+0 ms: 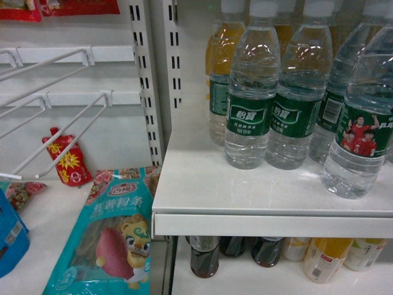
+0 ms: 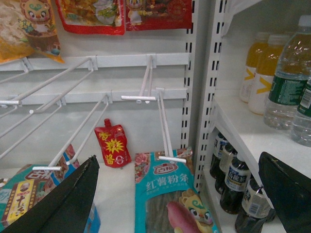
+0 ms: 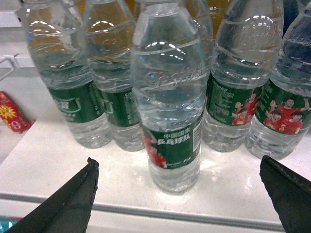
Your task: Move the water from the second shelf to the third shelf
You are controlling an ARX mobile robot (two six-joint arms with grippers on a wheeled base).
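Several water bottles with green labels stand on a white shelf. The foremost water bottle is clear and ribbed, and its green label shows red shirts; in the head view it stands at the front right. My right gripper is open, level with the shelf's front edge, and this bottle stands upright just beyond the gap between the fingers, touching neither. My left gripper is open and holds nothing, hanging in front of a teal noodle packet in the left bay. Neither gripper shows in the head view.
Yellow drink bottles stand behind the water. Dark bottles and yellow ones fill the shelf below. The left bay has white wire hooks, a red pouch and hanging snack bags. A slotted upright divides the bays.
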